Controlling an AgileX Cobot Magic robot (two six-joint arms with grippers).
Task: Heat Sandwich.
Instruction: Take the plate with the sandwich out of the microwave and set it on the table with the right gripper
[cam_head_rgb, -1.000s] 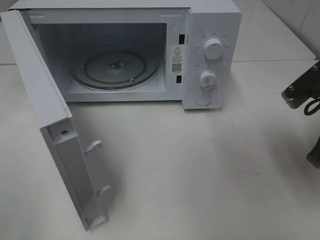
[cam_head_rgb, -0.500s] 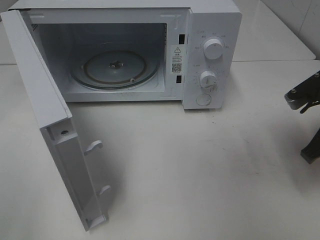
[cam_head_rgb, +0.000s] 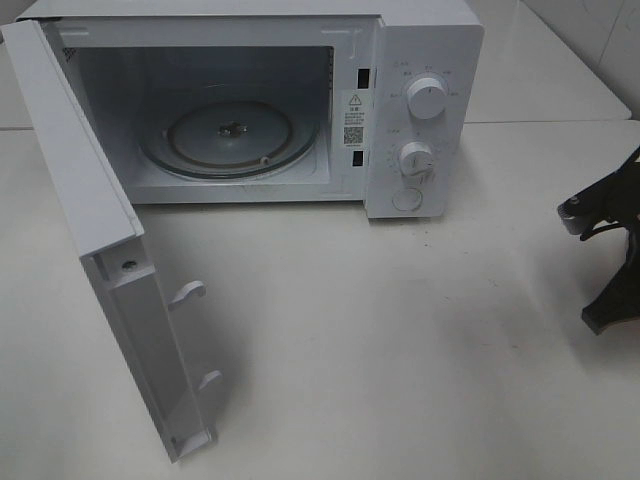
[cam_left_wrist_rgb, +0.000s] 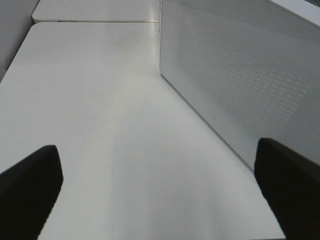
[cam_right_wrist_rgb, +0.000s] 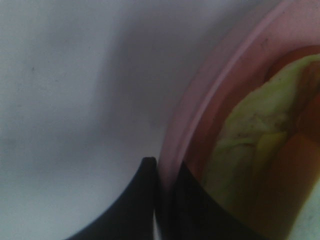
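Note:
In the right wrist view my right gripper (cam_right_wrist_rgb: 164, 200) is shut on the rim of a round pink plate (cam_right_wrist_rgb: 210, 105). The sandwich (cam_right_wrist_rgb: 250, 145), orange-brown bread with yellow-green filling, lies on that plate. In the exterior high view only part of my right arm (cam_head_rgb: 608, 255) shows at the right edge; the plate and sandwich are out of that view. The white microwave (cam_head_rgb: 420, 60) stands at the back with its door (cam_head_rgb: 90, 220) swung wide open and its glass turntable (cam_head_rgb: 230, 135) bare. My left gripper (cam_left_wrist_rgb: 160, 200) is open and empty over the table, beside the microwave's perforated side wall (cam_left_wrist_rgb: 235, 80).
The open door juts forward on the left, with two latch hooks (cam_head_rgb: 188, 292) on its edge. Two knobs (cam_head_rgb: 427, 98) and a round button sit on the microwave's right panel. The white table (cam_head_rgb: 400, 350) runs in front; a second table lies behind.
My right arm has come a little leftward and lower into the exterior view from the right edge. The microwave and its door have not moved.

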